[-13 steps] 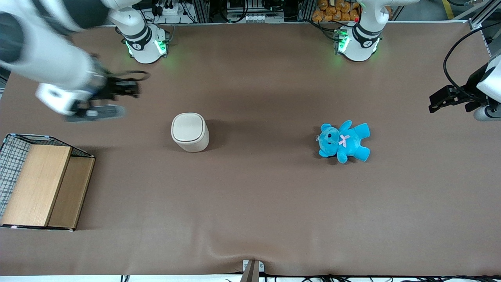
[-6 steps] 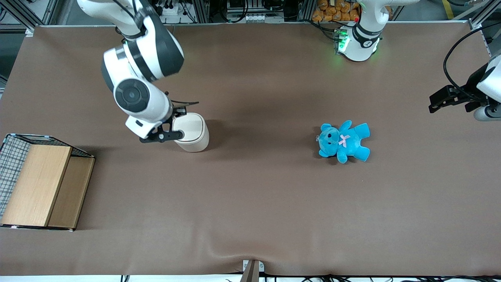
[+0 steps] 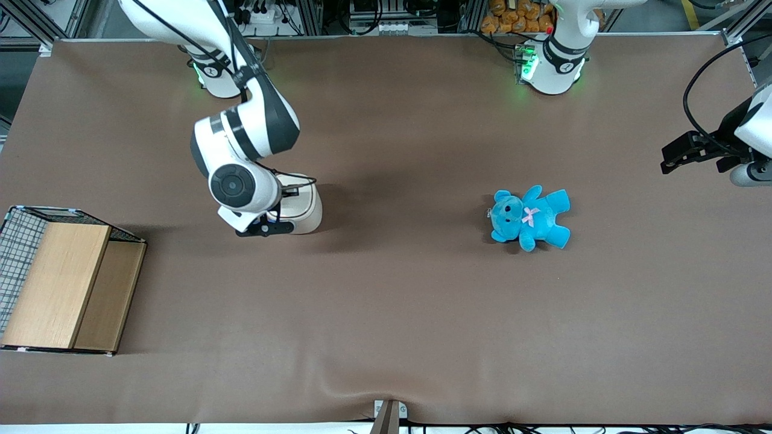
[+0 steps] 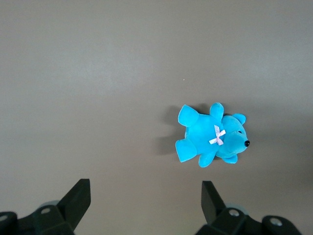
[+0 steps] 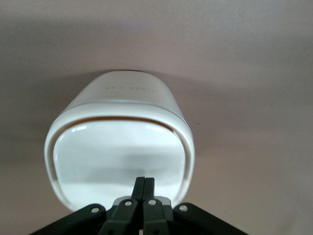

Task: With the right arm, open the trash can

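Gripper (image 5: 144,183) sits fingers pressed together, holding nothing, right over the trash can (image 5: 120,147), on its lid (image 5: 117,159).

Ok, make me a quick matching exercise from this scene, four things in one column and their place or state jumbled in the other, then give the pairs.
1. trash can
2. gripper
3. teddy bear
4. wood-and-wire-mesh box

A. toward the parked arm's end of the table
B. fingers shut, above the lid
C. at the working arm's end, nearer the front camera than the bin
D. lid down

Pairs: 1-D, 2-B, 3-A, 4-C
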Available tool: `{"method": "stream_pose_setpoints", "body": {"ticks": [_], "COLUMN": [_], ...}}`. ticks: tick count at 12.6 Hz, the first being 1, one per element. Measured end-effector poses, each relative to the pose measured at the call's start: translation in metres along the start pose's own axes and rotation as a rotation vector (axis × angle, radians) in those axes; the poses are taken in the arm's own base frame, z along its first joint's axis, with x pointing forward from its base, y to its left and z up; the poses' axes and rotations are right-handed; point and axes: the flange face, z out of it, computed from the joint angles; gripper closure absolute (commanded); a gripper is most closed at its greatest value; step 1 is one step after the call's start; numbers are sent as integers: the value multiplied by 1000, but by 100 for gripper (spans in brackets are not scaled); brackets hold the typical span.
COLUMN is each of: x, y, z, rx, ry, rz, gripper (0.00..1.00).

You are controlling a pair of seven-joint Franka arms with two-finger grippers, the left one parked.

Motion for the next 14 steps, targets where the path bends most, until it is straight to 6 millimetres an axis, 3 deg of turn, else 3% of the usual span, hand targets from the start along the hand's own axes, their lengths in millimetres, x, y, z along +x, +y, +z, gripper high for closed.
{"method": "stream_pose_setpoints", "body": {"ticks": [4, 6, 7, 8, 9, 11, 14], "x": [3, 0, -3, -9, -16, -31, -49], "y": [1, 3, 5, 10, 19, 52, 129], "z": [3, -6, -19, -41, -67, -120, -183], "rx": [24, 36, 44, 58, 76, 122, 181], "ry": [-13, -11, -1, 18, 47, 122, 238], "rz": [15, 33, 43, 54, 63, 100, 152], "gripper": [100, 99, 88, 39, 0, 0, 0]}}
